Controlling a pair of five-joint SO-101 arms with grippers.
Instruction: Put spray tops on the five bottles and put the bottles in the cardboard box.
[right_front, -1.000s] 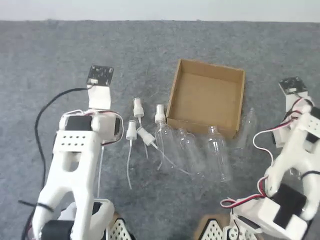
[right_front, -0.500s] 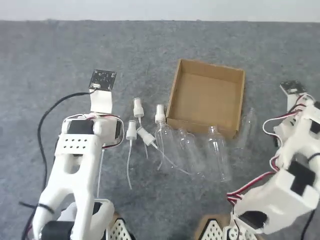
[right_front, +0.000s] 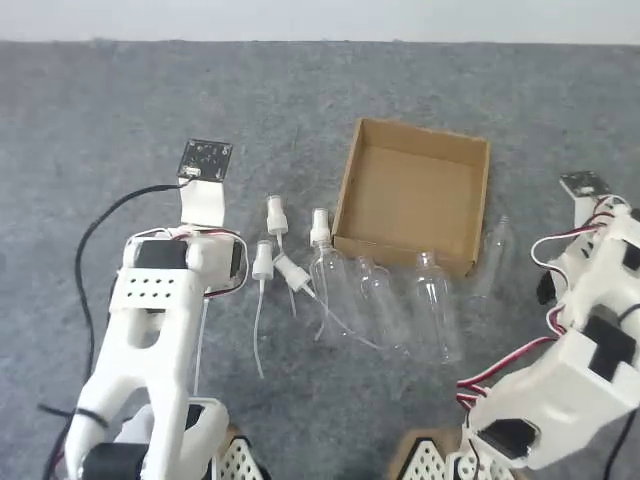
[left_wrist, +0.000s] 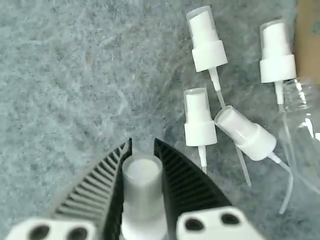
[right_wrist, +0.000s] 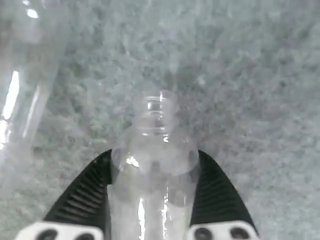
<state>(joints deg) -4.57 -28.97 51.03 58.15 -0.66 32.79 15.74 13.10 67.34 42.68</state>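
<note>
My left gripper (left_wrist: 141, 145) is shut on a white spray top (left_wrist: 141, 175), just above the grey carpet. Several more loose spray tops (left_wrist: 206, 42) lie past it, beside a clear bottle (left_wrist: 300, 115). My right gripper (right_wrist: 154, 155) is shut on a clear, uncapped bottle (right_wrist: 160, 130), its open neck pointing away from the wrist. In the high view the left arm (right_front: 165, 300) stands left of the spray tops (right_front: 277, 215), and the right arm (right_front: 590, 340) is at the right edge. The cardboard box (right_front: 345, 180) sits open in the middle, with several bottles (right_front: 435, 300) lying in front of it.
One clear bottle (right_front: 495, 250) lies against the box's right side, close to the right arm. Another bottle (right_wrist: 25, 75) lies on the carpet beside the one I hold. A black cable (right_front: 95, 230) loops left of the left arm.
The right arm has swung round and come down, and its wrist has moved slightly away from the right edge. The left arm's wrist has barely moved. The box, bottles and loose tops have not moved.
</note>
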